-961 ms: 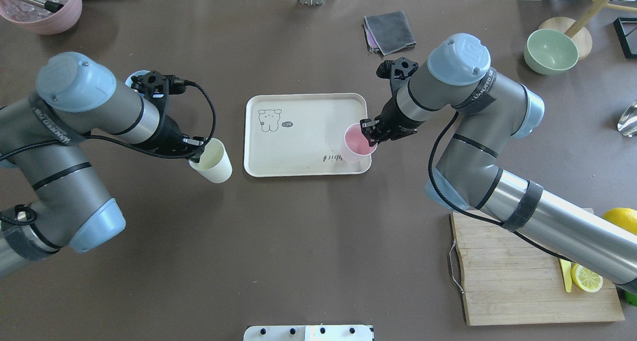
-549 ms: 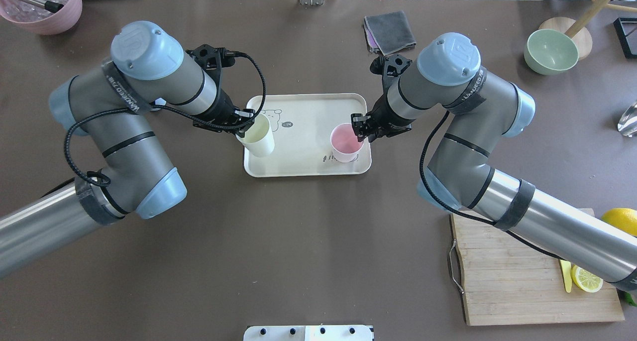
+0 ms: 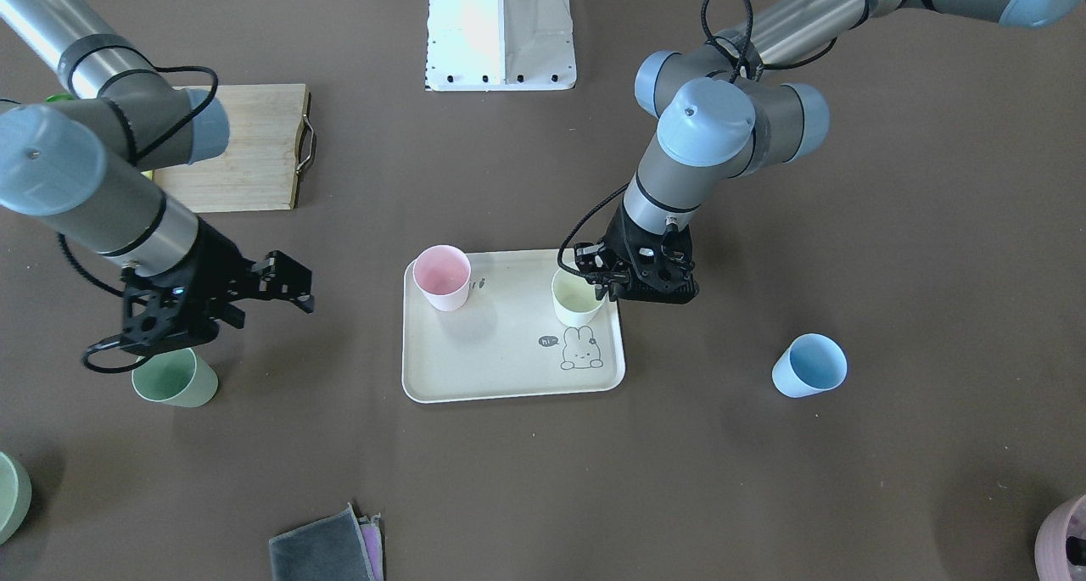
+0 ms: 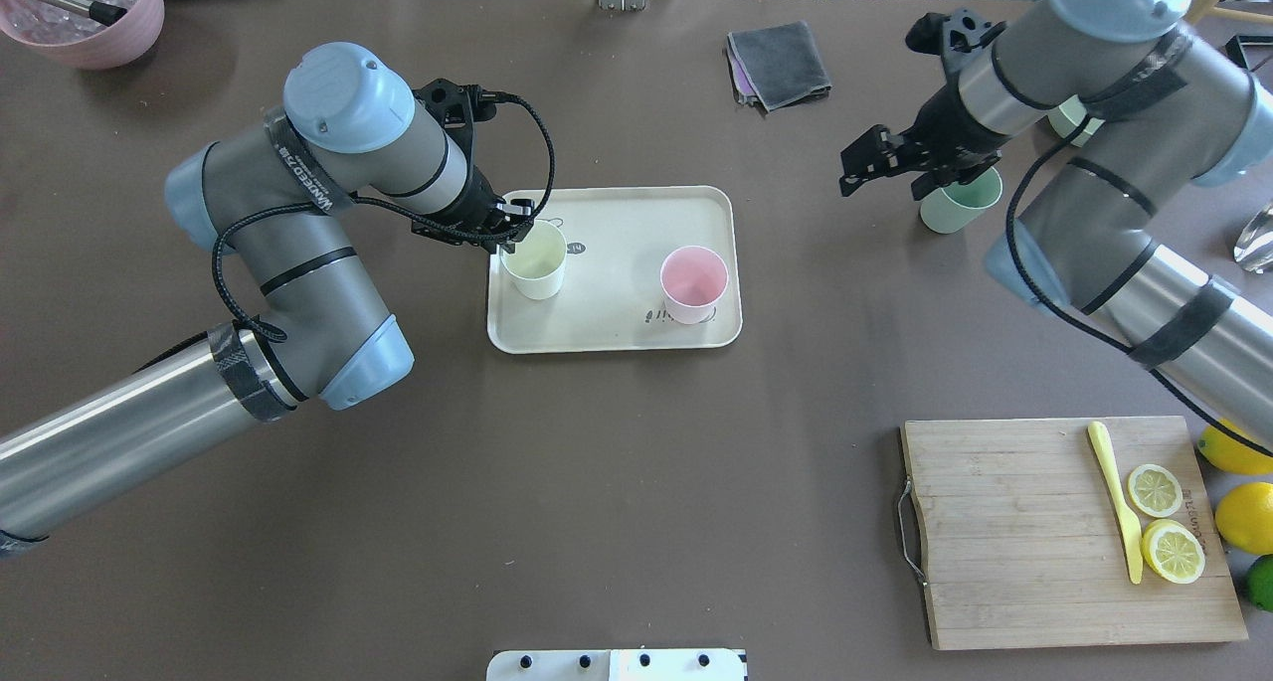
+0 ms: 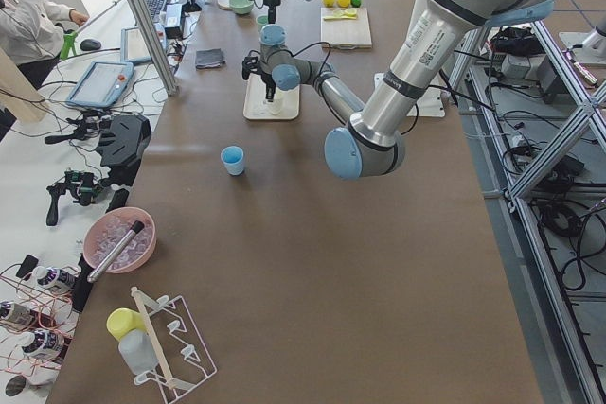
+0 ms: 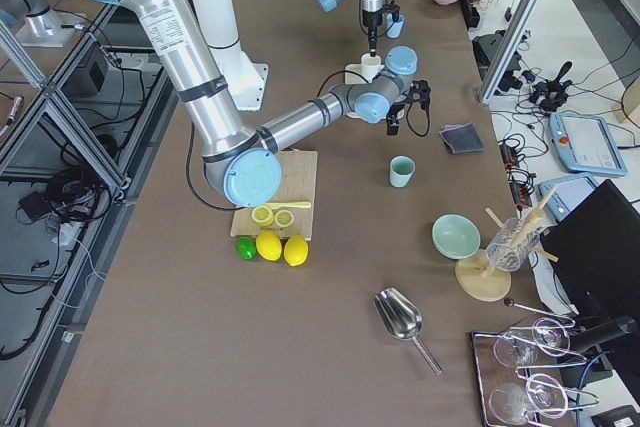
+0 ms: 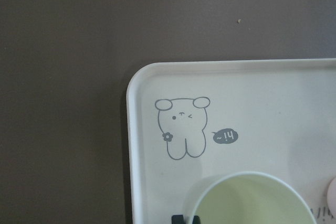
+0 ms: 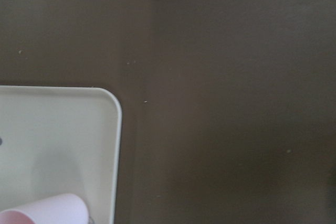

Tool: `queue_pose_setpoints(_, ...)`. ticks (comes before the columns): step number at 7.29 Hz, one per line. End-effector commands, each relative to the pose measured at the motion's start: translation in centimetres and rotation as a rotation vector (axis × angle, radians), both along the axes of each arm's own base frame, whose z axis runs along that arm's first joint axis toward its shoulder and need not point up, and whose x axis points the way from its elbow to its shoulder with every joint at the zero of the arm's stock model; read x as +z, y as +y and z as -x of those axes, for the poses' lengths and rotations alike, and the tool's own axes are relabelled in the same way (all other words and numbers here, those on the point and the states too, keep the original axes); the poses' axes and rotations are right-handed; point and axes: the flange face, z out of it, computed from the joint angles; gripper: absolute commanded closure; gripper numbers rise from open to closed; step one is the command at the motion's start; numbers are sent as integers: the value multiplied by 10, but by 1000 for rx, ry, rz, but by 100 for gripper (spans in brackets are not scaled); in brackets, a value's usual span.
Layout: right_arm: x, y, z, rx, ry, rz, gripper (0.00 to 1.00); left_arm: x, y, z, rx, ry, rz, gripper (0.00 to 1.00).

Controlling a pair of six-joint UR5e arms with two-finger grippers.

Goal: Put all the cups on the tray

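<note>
Rounded corner of tray [image 7: 262, 85] on brown table [image 7: 63, 77]. 1 bunny drawing [image 7: 182, 127] and 1 speech bubble [image 7: 226, 137] printed near corner. 1 cream cup [image 7: 247, 203] stands on tray, just below drawing, cut by bottom edge.

A wide table [image 4: 636, 482] topped in matte dark brown fills the middle of the room under even, bright light that throws only soft shadows. Along one long side stand a slanted aluminium post [image 5: 142, 16] and a white side surface [image 5: 24, 224] (crowded with cables and devices); along the other, aluminium frame rails [image 6: 45, 82] rise from a grey floor [image 5: 568, 347].
</note>
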Motion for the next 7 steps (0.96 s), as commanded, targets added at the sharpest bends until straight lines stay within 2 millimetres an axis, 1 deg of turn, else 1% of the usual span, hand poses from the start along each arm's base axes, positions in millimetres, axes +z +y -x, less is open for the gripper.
queue_pose_setpoints(1, 67, -31, -46, 0, 68, -1, 0, 2, -17, 18, -29, -2, 8, 2)
queue_pose_setpoints(2, 84, -37, -49, 7, 89, 22, 0, 5, -36, 44, -65, -6, 11, 2)
queue_pose_setpoints(3, 99, -43, -49, -1, 105, 31, 0, 11, -50, 64, -78, -5, 22, 2)
queue_pose_setpoints(4, 106, -45, -49, 6, 121, 36, 0, 15, -57, 75, -82, -11, 9, 2)
queue_pose_setpoints(5, 115, -47, -46, 12, 143, 43, 1, 18, -61, 79, -81, -21, 1, 2)
queue_pose_setpoints(6, 119, -45, -42, 7, 146, 48, 34, 32, -66, 93, -87, -33, -3, 2)
queue_pose_setpoints(7, 126, -43, -39, 2, 156, 58, 78, 53, -77, 118, -78, -68, -41, 2)
